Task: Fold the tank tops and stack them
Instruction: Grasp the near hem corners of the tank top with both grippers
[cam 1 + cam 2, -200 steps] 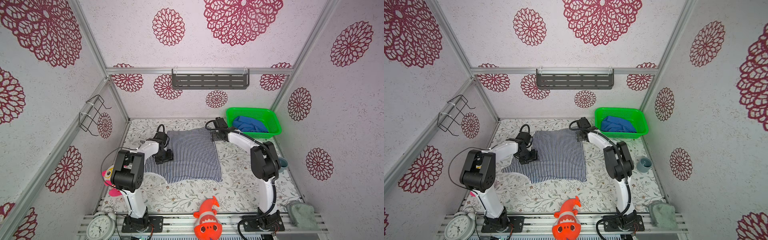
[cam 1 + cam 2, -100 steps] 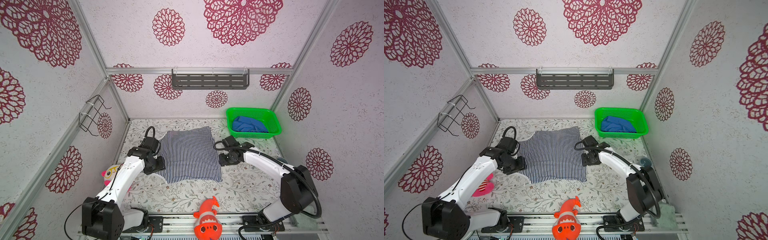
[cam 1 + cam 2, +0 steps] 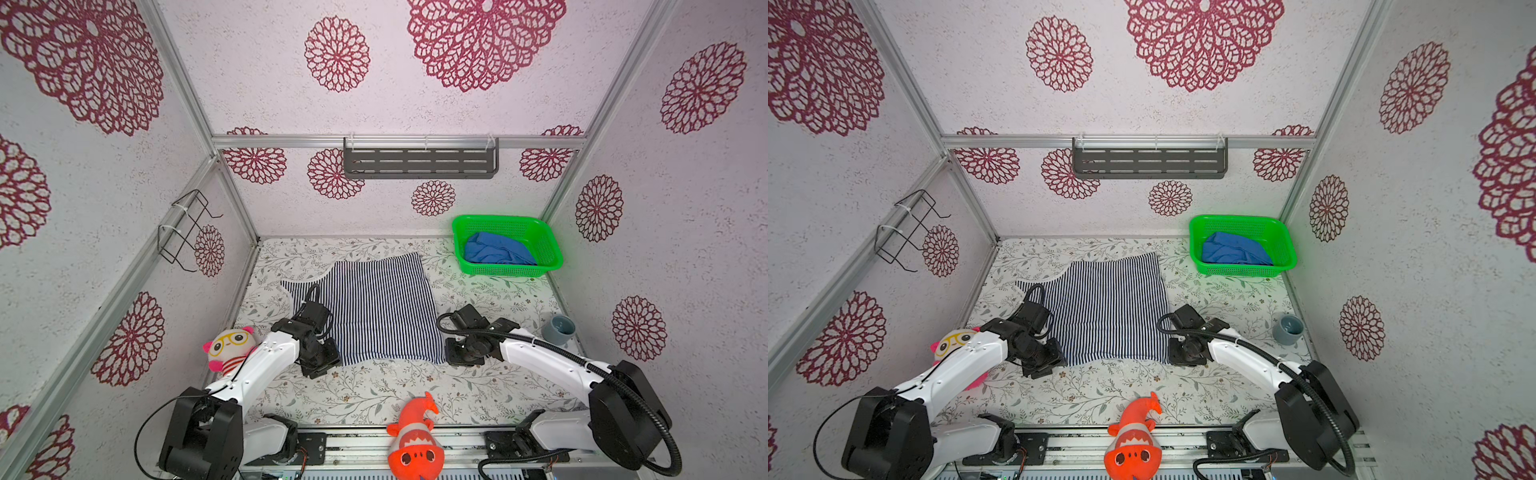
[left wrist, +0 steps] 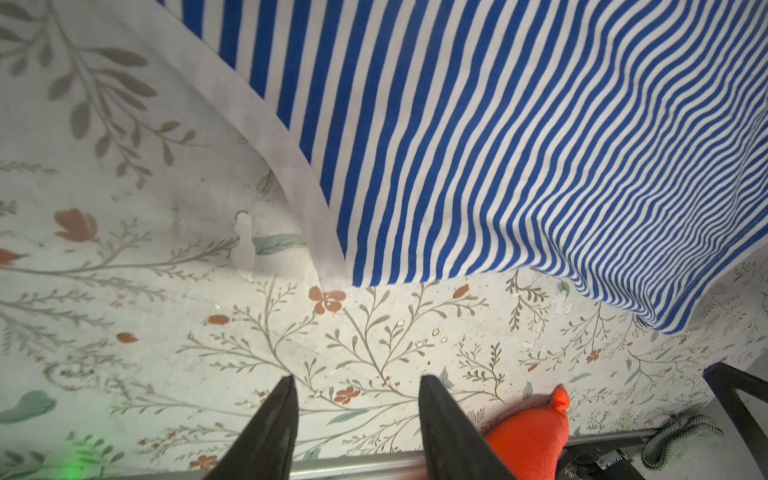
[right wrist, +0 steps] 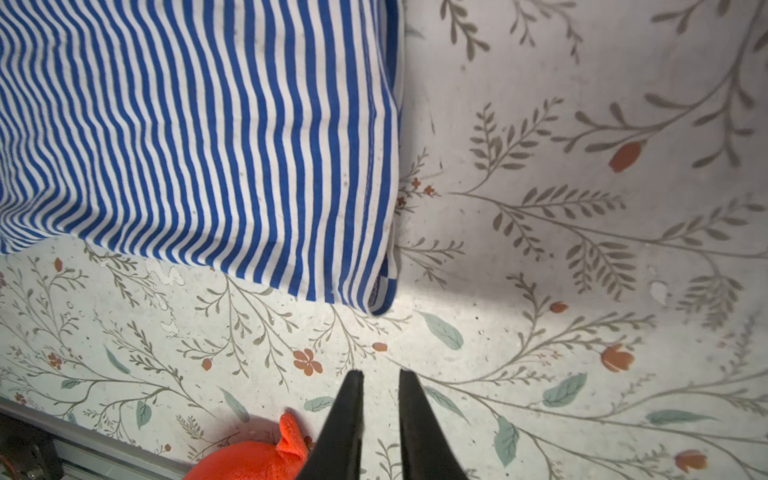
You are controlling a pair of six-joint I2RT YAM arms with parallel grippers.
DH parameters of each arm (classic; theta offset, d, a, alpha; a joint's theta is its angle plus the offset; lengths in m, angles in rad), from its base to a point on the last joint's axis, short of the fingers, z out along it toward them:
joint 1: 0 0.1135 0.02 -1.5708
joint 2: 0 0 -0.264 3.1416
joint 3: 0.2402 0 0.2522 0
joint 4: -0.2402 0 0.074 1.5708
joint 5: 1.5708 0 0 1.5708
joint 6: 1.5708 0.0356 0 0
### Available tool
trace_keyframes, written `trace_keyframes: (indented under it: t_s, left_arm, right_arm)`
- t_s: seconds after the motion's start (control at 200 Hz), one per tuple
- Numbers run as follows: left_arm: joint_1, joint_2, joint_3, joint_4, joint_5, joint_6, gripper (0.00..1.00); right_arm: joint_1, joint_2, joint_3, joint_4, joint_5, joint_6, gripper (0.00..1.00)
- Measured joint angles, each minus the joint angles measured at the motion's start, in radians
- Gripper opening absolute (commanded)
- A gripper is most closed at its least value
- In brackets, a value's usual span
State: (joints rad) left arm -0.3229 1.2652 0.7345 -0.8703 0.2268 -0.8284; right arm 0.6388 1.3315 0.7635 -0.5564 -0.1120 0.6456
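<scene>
Garment 1: navy-and-white striped cloth tank top, spread flat, single layer, mid-table on floral-print tabletop. Near edge wavy.
Garment 2: plain royal-blue cloth tank top, crumpled inside green perforated plastic basket, far right corner of table. Well apart from garment 1.
L gripper: low over table, just off near-left corner of striped top. Jaws parted, nothing btwn them. Tips short of cloth, not touching, per wrist view.
R gripper: low over table, just off near-right corner of striped top. Jaws almost together, thin gap left, nothing btwn them. Corner of cloth curls up slightly ahead of tips, apart from them.
Misc: orange fish plush toy at front edge, centre. Round plush doll w/ yellow glasses by L arm. Small grey-blue cup at right edge.
Fold status: none made, nothing stacked.
</scene>
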Motion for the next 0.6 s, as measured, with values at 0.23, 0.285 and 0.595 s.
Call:
trace_keyframes:
  t_s: [0.23,0.285,0.595]
  left_arm:
    - [0.000,0.038,-0.033,0.045,-0.026,-0.023,0.57]
    - [0.000,0.050,-0.033,0.050,-0.033,-0.026,0.57]
    - [0.000,0.096,-0.034,0.053,-0.046,-0.018,0.51]
  right_arm:
    - [0.003,0.008,-0.041,0.083,-0.021,0.059,0.29]
    - [0.003,0.016,-0.046,0.103,-0.023,0.067,0.29]
    - [0.004,0.057,-0.104,0.198,-0.024,0.098,0.27]
